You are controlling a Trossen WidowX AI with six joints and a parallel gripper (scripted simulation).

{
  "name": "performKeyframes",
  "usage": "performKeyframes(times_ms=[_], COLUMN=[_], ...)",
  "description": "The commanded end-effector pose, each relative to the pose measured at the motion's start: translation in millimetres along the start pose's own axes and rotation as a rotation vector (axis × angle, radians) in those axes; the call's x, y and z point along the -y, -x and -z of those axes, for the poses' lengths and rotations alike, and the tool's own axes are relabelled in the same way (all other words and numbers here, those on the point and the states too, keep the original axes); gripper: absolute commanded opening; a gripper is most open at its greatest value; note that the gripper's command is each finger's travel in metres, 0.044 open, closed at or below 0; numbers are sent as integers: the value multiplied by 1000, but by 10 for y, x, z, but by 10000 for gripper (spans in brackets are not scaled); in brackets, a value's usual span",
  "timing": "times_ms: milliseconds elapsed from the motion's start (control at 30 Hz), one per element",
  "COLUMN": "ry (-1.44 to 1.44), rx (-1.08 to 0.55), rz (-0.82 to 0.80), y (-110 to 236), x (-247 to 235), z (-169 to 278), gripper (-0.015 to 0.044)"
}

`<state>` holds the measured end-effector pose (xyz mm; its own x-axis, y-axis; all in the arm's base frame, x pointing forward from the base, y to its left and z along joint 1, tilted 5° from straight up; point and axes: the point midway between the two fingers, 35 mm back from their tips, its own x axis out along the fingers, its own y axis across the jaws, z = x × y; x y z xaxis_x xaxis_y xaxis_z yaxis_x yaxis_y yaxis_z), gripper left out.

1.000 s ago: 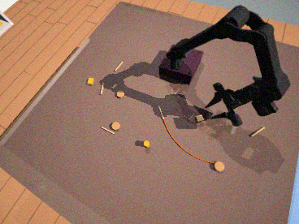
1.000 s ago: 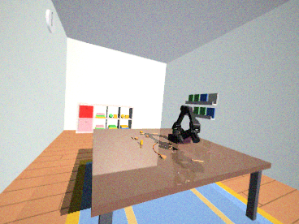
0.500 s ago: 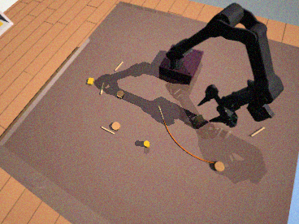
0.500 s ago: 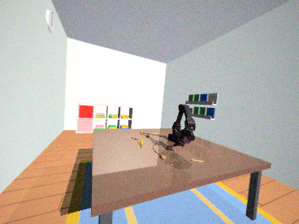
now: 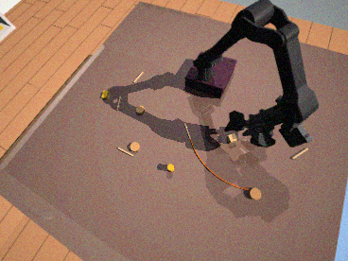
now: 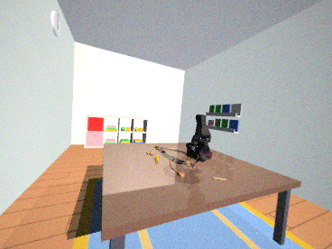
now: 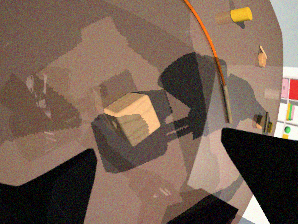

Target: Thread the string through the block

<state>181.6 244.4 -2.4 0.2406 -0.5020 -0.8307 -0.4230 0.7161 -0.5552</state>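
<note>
- Stick on the string's free end (image 5: 186, 129) lies flat on the table (image 5: 85, 199), in the arm's shadow, left of the block; thin and dark in the wrist view (image 7: 225, 99).
- Orange string (image 5: 203, 164) runs in a curve from the stick down to the round wooden button (image 5: 255, 193), nr the table's front-right area. String passes beside the block, not through it.
- Wooden block (image 5: 232, 138) sits on the table, between stick and gripper; wrist view shows it pale, tilted corner-on (image 7: 133, 117). Hole not discernible.
- Gripper (image 5: 248, 132) low over the table just right of the block, fingers spread wide apart, holding nothing; block lies ahead of the gap, no contact seen.
- Arm arches from a dark purple base (image 5: 227, 66) at the table's back.
- Loose stick (image 5: 300, 153) right of the gripper; others nr the left: one (image 5: 125, 151) by a wooden disc (image 5: 134, 147), one (image 5: 138, 77) further back, a short one (image 5: 118, 102) beside a yellow piece (image 5: 104, 94).
- Small yellow cylinder (image 5: 170, 167) mid-table; dark-gold piece (image 5: 140, 110) in shadow.
- Exterior view: shelf unit (image 6: 118, 118) w/ coloured bins on the far wall.
</note>
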Motion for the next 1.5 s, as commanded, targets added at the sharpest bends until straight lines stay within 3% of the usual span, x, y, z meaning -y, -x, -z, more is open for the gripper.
performKeyframes(times_ms=[0,433,833,1467], ry=[688,1296,1849,1864], rx=[48,241,509,517], rz=[-235,-360,-359,-357], y=[1,-2,18,19], x=[108,175,239,241], z=[-21,-74,-128,-130], gripper=[440,440,440,440])
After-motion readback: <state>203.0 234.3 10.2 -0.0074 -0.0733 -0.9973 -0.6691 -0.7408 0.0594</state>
